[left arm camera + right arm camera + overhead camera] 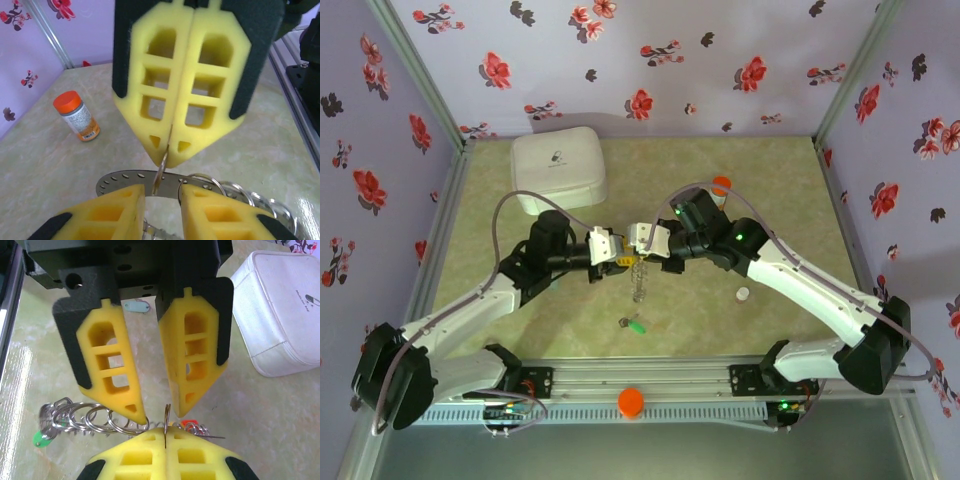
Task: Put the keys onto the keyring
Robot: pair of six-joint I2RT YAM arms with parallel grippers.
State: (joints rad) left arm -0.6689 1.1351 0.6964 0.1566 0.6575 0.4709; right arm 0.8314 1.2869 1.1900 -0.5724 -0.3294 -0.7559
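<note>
Above the bench [570, 322], the right gripper [167, 151] clamps its jaws on the keyring [159, 176], edge-on; the left gripper [161, 409] has its jaws apart, astride it. Light, stiff, slippery wire: probably best pinched flat.

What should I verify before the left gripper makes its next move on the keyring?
1. Right gripper shut on the keyring, held edge-on: ok.
2. Left gripper open, one finger on each side of that edge: ok.
3. Chain of small rings clear of the left fingers: cannot tell; it runs right beside one fingertip.
4. All keys on the keyring: not ok; the pale teal key lies apart on the table.
5. Green key attached or loose: cannot tell.
6. Orange-capped bottle and white case away from both grippers: ok.
</note>
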